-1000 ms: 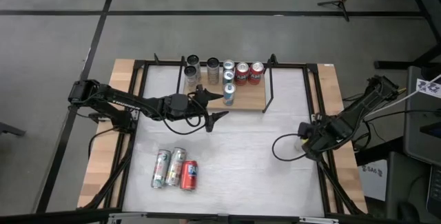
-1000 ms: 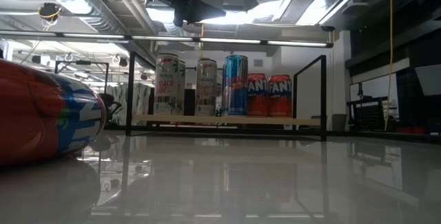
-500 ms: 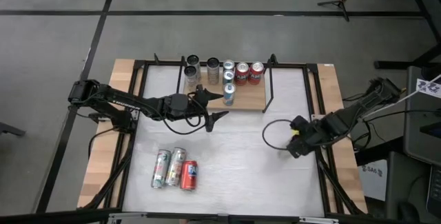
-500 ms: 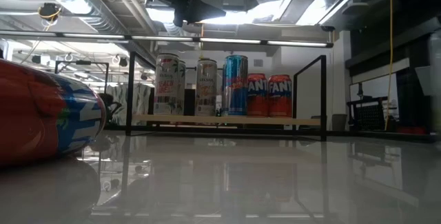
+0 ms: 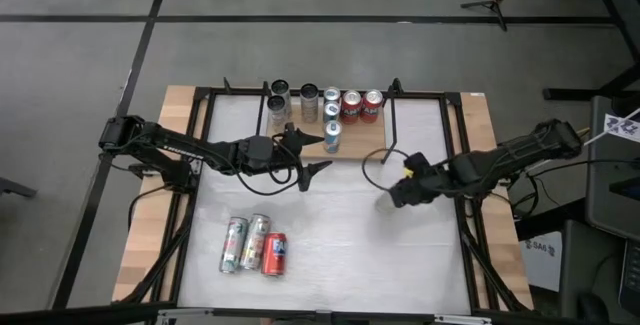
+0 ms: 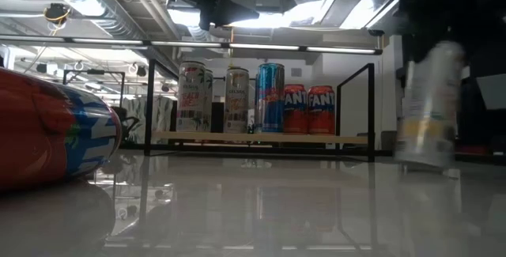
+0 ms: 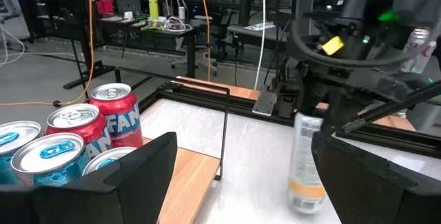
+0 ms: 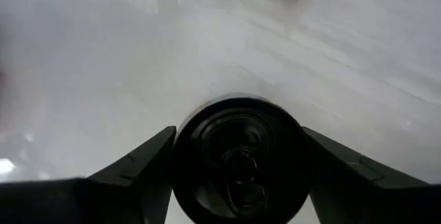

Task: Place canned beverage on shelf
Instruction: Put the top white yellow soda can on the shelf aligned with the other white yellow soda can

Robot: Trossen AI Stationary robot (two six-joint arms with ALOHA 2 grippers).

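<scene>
— Well, right end effector (image 5: 398,193) first: released or clenched?
— Clenched on a pale can (image 6: 429,103), one dark finger (image 8: 131,172) pressed to each side of it. Seen from straight above the lid in the wrist view.
— Upright?
— Upright, yes, hanging directly beneath that end effector. Possibly just clear of the worktop (image 5: 340,235); too smeared in the low view to say for certain.
— And the shelf (image 5: 365,145)?
— Near the right end effector, off toward the other arm's side, not touching. Nearest black upright between the held can and the wooden board.
— Anything on the board?
— Row of standing cans (image 5: 340,98) along the far edge, two red ones closest to the right end effector. Also one blue can (image 5: 331,137) alone at the near edge.
— Left end effector (image 5: 324,155)?
— Released, fingers (image 7: 138,165) spread wide, nothing between them. Hovering right at the shelf's near edge, with the blue can just ahead of one fingertip.
— Anything else on the worktop?
— Three cans (image 5: 255,245) lying on their sides, well apart from both end effectors, on the side of the left one away from the shelf.
</scene>
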